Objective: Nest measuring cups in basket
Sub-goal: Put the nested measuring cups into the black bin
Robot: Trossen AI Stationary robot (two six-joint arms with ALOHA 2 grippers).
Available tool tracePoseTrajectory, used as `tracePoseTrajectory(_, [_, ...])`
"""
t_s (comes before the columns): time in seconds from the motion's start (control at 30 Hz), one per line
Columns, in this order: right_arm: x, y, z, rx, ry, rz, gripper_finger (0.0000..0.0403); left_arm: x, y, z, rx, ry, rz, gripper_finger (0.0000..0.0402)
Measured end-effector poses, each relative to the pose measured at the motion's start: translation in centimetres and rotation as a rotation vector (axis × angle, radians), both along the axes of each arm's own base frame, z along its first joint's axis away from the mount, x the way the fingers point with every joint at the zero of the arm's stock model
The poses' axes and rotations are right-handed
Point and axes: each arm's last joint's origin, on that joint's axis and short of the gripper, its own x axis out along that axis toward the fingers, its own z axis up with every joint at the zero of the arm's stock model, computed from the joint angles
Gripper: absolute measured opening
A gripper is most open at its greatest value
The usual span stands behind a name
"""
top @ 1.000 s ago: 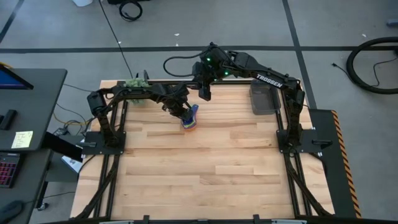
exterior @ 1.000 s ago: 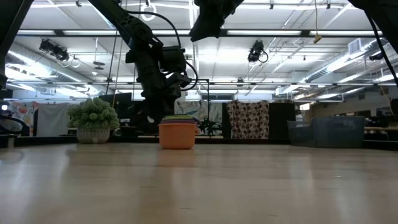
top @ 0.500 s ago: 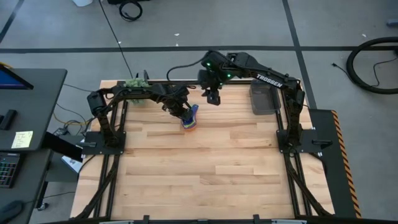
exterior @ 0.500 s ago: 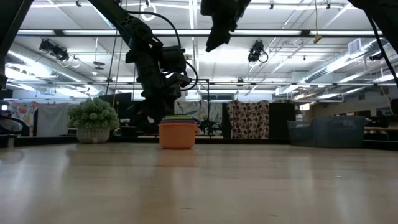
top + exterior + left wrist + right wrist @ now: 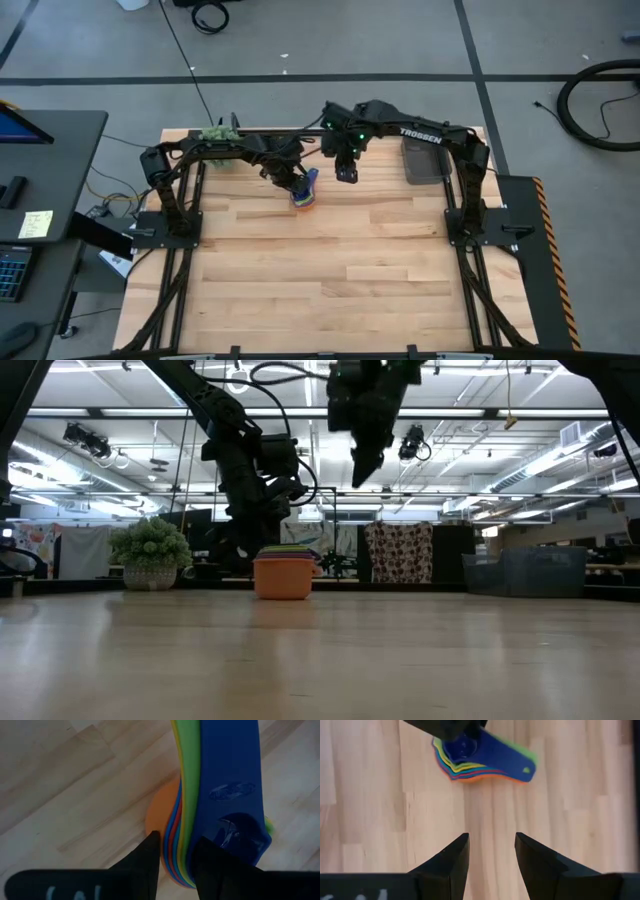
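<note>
Measuring cups: nested into 1 stack [image 5: 306, 193] on the wooden table [image 5: 330, 270], toward the far edge and left of centre; the orange cup [image 5: 284, 577] sits at the bottom, with red, blue, yellow and green rims layered above it, and the dark blue cup [image 5: 231, 795] on top.

Handles: fanned together to 1 side of the stack, the dark blue one uppermost.

Left gripper [image 5: 296, 180]: down at the stack — its fingers [image 5: 150, 857] are clamped on the nested cups, 1 on the outside of the rims and 1 inside the dark blue bowl.

Right gripper [image 5: 346, 172]: in the air just to the right of the stack, not touching it; its 2 fingers [image 5: 451, 860] stand apart with nothing between them, bare wood beneath.

Basket [image 5: 424, 160]: dark grey, at the far right of the table, well apart from the stack; no cup can be seen in it.

Plant [image 5: 150, 553]: green and fuzzy in a pale pot — at the far left corner, beside the left arm's base.
</note>
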Motion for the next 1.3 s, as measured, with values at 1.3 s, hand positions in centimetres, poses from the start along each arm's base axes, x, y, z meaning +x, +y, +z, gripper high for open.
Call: tracePoseTrajectory(1.3, [2.2,2.7,-12.1,0.625,-0.163,-0.414,0.0165,-0.2,-0.1,-0.1,-0.002,0.017,-0.024,0.0096])
